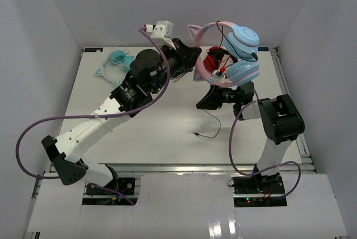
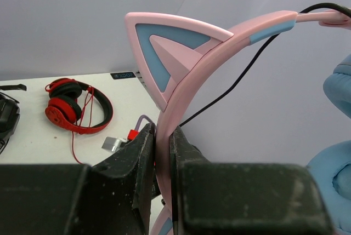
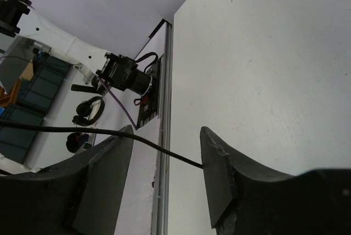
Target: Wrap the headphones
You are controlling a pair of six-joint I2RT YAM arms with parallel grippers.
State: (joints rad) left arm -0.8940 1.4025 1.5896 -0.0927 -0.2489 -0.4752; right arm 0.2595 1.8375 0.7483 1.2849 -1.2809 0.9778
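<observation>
The headphones (image 1: 243, 42) hang in the air over the far right of the table, with light-blue ear cups and a pink cat-ear headband (image 2: 219, 49). My left gripper (image 1: 188, 55) is shut on the headband just below one cat ear, seen close in the left wrist view (image 2: 163, 147). The thin black cable (image 1: 211, 121) trails down to the table and ends in a plug (image 1: 198, 134). My right gripper (image 1: 207, 102) is open below the ear cups. In the right wrist view the cable (image 3: 164, 148) crosses the gap between its fingers (image 3: 219, 175).
A red pair of headphones (image 1: 215, 59) lies on the table (image 1: 167, 122) behind the held pair, also seen in the left wrist view (image 2: 71, 109). A small teal pair (image 1: 117, 61) lies at the far left. White walls enclose the table on three sides.
</observation>
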